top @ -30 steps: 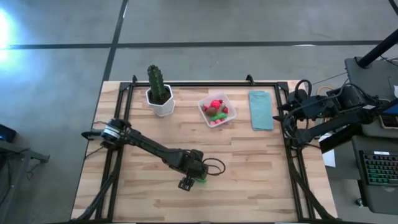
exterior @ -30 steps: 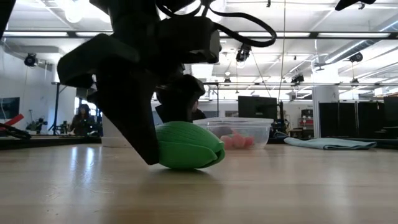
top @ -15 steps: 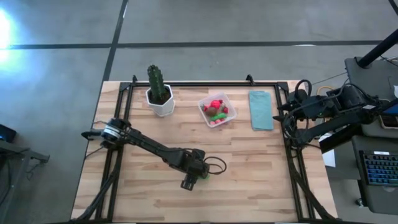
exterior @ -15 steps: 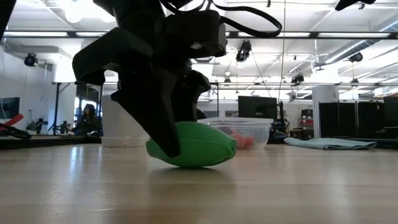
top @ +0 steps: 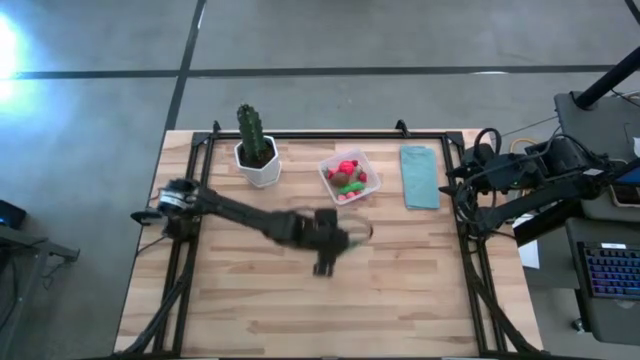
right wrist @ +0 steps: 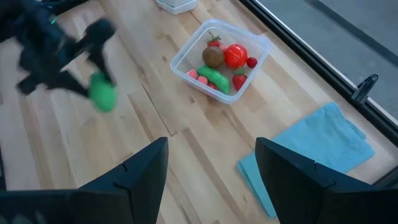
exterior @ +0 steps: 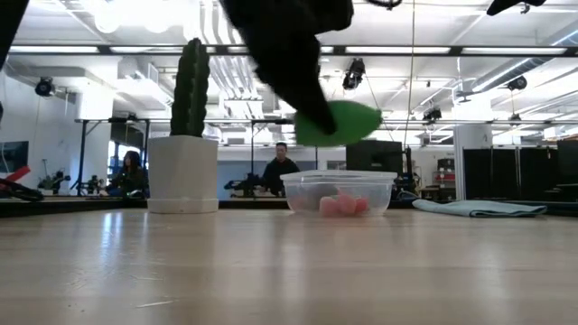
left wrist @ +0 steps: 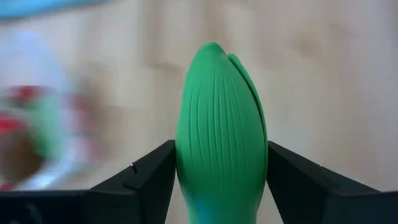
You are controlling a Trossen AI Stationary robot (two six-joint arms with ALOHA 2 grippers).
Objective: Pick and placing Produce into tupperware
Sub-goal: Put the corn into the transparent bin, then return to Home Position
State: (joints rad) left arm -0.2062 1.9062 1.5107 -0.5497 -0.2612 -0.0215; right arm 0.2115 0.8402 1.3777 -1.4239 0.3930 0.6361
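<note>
My left gripper is shut on a green ribbed oblong piece of produce, which it carries in the air over the middle of the table. In the low view the green piece hangs higher than the clear tupperware. The tupperware stands toward the far edge and holds red, pink, green and brown pieces. My right gripper waits open, high over the table's right edge, with nothing between its fingers. My left gripper pinches the green piece between its two fingers, one finger on each long side. The fingers slant down from above and lie along the piece, whose pointed end sticks out past the fingertips. The piece is lifted clear of the table.
A tall green cactus in a white pot stands at the far left, left of the tupperware. A light blue folded cloth lies to the tupperware's right. Bare wood spreads over the near half of the table.
My left gripper has taken hold of the green piece, which lay on the table near the front. It has lifted the piece clear and carried it up and toward the far edge, nearer the tupperware, rolling a little on the way.
</note>
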